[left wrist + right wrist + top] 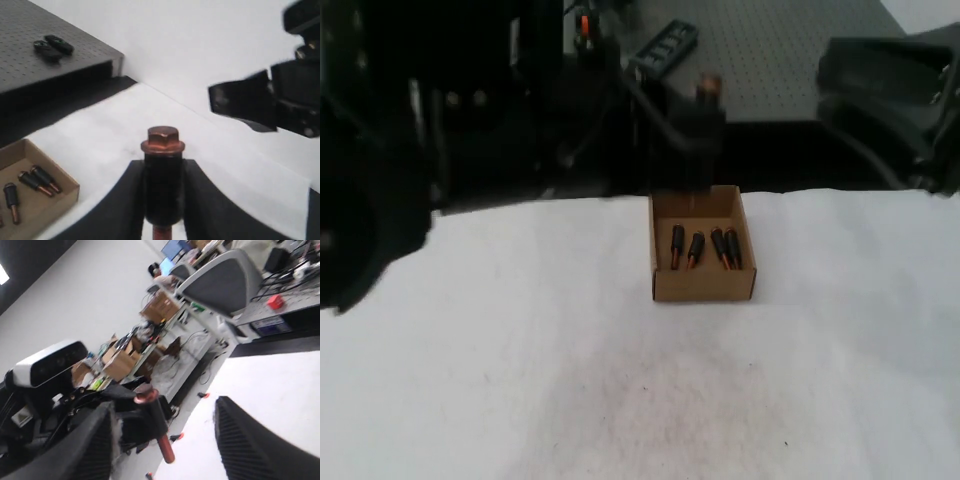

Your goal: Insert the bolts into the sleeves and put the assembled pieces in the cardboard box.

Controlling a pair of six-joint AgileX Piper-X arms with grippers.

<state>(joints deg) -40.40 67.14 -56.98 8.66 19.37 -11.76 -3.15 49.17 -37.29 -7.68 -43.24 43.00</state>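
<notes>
A black sleeve with a copper bolt through it (162, 172) stands upright between my left gripper's (164, 170) fingers, which are shut on it. In the high view this assembled piece (708, 90) hangs above and behind the cardboard box (702, 285), held by the left gripper (704, 112). Several assembled pieces (705, 247) lie on the box's floor; the left wrist view has the box (60, 180) with its pieces (40, 181) below and to the side. My right gripper (164, 405) is open, fingers (250, 440) wide apart, facing the held piece (154, 422) from a distance.
A white cloth (620, 390) covers the bench around the box. Behind it lies a grey perforated plate (780, 50) carrying a black part (665, 45). Dark equipment (380, 160) fills the back left, and the right arm's dark body (885, 90) sits at the back right.
</notes>
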